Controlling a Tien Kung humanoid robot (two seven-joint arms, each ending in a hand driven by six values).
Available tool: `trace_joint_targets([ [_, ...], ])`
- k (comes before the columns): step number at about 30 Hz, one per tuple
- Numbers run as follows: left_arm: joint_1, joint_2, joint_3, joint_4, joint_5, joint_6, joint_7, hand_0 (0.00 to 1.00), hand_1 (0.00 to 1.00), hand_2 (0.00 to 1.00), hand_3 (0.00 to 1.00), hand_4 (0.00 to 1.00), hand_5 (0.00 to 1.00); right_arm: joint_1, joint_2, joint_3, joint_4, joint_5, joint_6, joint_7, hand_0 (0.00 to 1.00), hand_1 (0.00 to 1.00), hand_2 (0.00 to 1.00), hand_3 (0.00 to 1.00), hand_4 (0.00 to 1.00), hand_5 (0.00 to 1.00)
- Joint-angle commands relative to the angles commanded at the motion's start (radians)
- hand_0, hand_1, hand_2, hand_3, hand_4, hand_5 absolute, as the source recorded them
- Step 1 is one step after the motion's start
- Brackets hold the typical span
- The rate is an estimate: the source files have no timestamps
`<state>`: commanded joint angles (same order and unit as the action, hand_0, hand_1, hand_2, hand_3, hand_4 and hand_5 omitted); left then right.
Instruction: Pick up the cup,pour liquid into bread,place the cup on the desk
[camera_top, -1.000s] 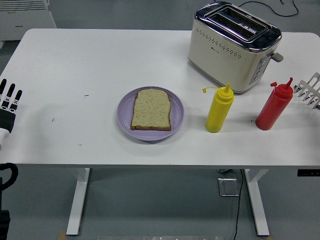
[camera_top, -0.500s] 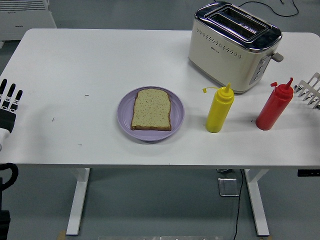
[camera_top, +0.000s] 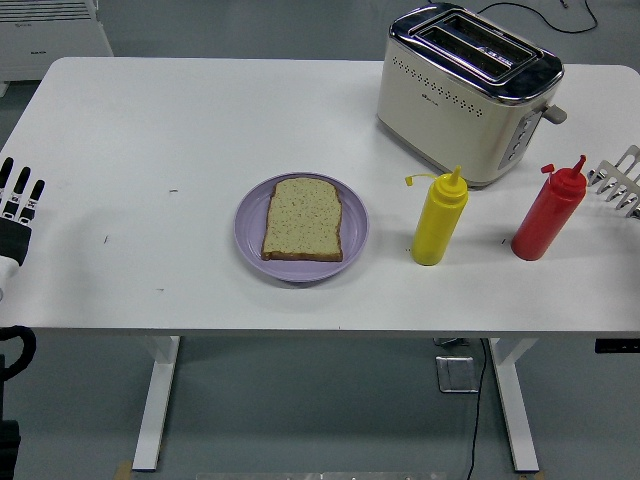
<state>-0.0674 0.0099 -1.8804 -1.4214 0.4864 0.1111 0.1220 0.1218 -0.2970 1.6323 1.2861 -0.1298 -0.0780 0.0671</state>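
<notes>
Your left hand (camera_top: 18, 200) sits at the counter's left edge, well left of the plate (camera_top: 301, 229), fingers straight and relaxed, pointing away from you, holding nothing and touching none of the things on the counter. Your right hand (camera_top: 622, 180) is out of view; the pale pronged thing at the right edge, just right of the red bottle (camera_top: 548, 213), is a rack-like object.

The task's pouring things are two squeeze bottles, both upright: the yellow bottle (camera_top: 439, 219) stands just right of the plate, and the red one stands further right, well apart from the plate. The bread (camera_top: 303, 219) lies flat on the purple plate, roughly centred on it. The toaster (camera_top: 468, 93) stands behind and to the right of the plate, close behind the yellow bottle.

You have wide bare counter (camera_top: 150, 130) left of the plate, all the way to your left hand, and more bare surface behind the plate up to the far edge. Right of the plate the room is tighter: the two bottles and the toaster stand close together there. The plate lies near the counter's front edge.

Against the earlier frames, nothing has shifted: your left hand, both bottles and the bread lie as they did.
</notes>
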Motion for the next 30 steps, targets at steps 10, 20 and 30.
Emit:
trace_joint_targets([
  [10,0.0,0.001,0.0,-0.001,0.0,0.0,0.0,0.8,0.77,0.77,0.707,0.612,0.998,0.0,0.004,0.002,-0.013,0.003,0.0,0.001,0.755,0.695,0.721,0.766,0.573,0.671],
  [20,0.004,0.002,0.003,-0.002,0.0,-0.001,-0.001,0.8,0.77,0.77,0.707,0.612,0.998,-0.002,0.009,0.001,-0.04,0.012,-0.003,0.006,0.753,0.694,0.72,0.764,0.574,0.672],
  [30,0.007,0.002,0.009,-0.003,0.0,-0.002,0.0,0.8,0.77,0.77,0.707,0.613,0.998,-0.004,0.013,0.0,-0.062,0.021,-0.008,0.017,0.748,0.693,0.717,0.76,0.572,0.671],
])
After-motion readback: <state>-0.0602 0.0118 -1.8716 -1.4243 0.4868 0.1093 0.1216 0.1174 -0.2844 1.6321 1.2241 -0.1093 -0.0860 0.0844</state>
